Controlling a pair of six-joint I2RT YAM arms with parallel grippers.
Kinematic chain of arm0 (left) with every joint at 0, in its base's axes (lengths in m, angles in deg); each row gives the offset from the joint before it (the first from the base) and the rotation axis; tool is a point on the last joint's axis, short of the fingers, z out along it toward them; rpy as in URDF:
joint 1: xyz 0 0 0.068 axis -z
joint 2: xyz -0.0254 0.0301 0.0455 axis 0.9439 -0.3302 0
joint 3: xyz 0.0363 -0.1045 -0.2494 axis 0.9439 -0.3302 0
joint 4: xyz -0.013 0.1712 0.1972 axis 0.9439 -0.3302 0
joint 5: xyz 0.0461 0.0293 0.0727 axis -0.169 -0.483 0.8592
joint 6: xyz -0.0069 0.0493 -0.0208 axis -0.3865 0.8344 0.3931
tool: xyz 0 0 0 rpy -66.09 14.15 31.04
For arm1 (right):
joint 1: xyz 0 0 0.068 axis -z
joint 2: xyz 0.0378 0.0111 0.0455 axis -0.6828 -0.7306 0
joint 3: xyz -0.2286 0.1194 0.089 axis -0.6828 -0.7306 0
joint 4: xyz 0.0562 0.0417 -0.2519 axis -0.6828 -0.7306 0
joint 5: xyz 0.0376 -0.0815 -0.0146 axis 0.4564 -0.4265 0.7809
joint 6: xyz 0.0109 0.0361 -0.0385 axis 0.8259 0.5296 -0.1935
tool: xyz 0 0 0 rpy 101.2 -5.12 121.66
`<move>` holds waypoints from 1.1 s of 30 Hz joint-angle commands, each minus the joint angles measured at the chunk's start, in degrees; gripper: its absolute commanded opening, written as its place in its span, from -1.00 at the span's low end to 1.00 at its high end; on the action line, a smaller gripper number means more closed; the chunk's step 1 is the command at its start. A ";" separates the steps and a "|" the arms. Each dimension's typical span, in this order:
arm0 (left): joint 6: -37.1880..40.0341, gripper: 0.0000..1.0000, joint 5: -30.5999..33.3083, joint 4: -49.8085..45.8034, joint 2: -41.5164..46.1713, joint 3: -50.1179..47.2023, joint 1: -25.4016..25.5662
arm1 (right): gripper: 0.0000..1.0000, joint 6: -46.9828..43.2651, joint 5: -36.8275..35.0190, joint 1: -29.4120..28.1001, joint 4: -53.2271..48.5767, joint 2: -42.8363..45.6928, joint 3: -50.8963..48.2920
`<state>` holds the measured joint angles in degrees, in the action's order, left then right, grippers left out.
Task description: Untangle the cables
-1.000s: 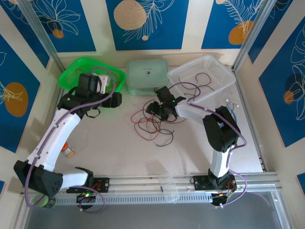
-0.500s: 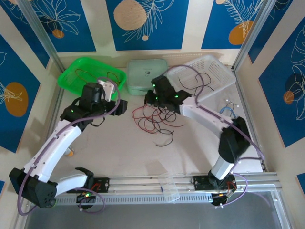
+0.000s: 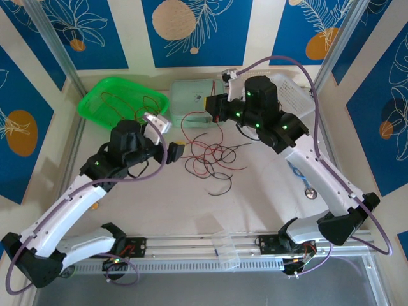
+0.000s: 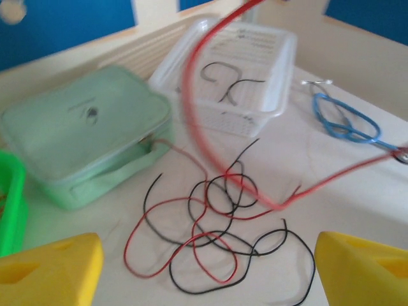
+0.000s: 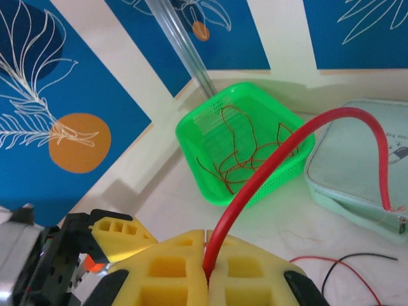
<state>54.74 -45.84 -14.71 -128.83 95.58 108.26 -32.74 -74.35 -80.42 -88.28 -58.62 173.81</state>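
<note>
The cables (image 3: pixel 208 159) lie as a loose heap of thin red and black strands mid-table, also seen in the left wrist view (image 4: pixel 217 236). My right gripper (image 3: pixel 215 113) hangs high above the heap's far side, shut on one red cable (image 5: pixel 274 166) that arches up from between its yellow pads (image 5: pixel 178 268). That strand curves down toward the heap (image 4: pixel 191 108). My left gripper (image 3: pixel 176 150) hovers just left of the heap, open, with nothing between its yellow fingers (image 4: pixel 51 274).
A green basket (image 3: pixel 95 102) at the back left holds thin red wires. A mint case (image 3: pixel 191 99) sits behind the heap. A white basket (image 4: pixel 268 57) holds black wires. A light blue stethoscope lies at the right. A clear cup (image 3: pixel 226 248) stands at the front rail.
My right gripper closed on a red cable in the heap and rose up and back with it, drawing the strand out. The left arm swung right toward the heap, still open.
</note>
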 commanded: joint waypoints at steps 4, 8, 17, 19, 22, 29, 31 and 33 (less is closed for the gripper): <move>14.06 0.83 -1.53 6.70 -1.68 0.43 6.90 | -1.00 -0.67 4.86 0.10 -3.77 0.59 0.31; 13.24 0.80 7.00 6.35 -7.69 5.09 7.28 | -1.00 0.28 5.93 -0.76 -3.49 1.42 -1.35; 12.08 0.77 14.66 10.22 -12.05 8.06 7.28 | -1.00 0.90 2.92 -1.83 -3.23 4.76 -5.58; 11.52 0.74 9.91 9.39 -11.32 7.82 7.28 | -1.00 0.97 0.89 -1.75 -2.97 5.03 -6.41; 11.25 0.72 -0.97 4.51 -10.47 8.63 7.28 | -1.00 0.97 -1.55 -1.58 -2.16 4.99 -7.23; 9.22 0.67 -17.33 -10.76 -12.84 13.03 7.26 | -1.00 2.01 -3.30 -1.22 0.86 3.46 -9.16; 8.68 0.68 -12.96 -9.98 -12.15 11.79 7.31 | -1.00 2.34 -2.44 -1.22 0.99 2.97 -9.14; 8.54 0.72 -4.41 -7.98 -11.28 10.44 7.36 | -1.00 2.56 -1.51 -1.31 0.83 2.79 -9.15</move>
<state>64.40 -55.02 -21.03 -141.10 106.77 115.47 -31.06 -76.30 -81.93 -89.19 -55.56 164.93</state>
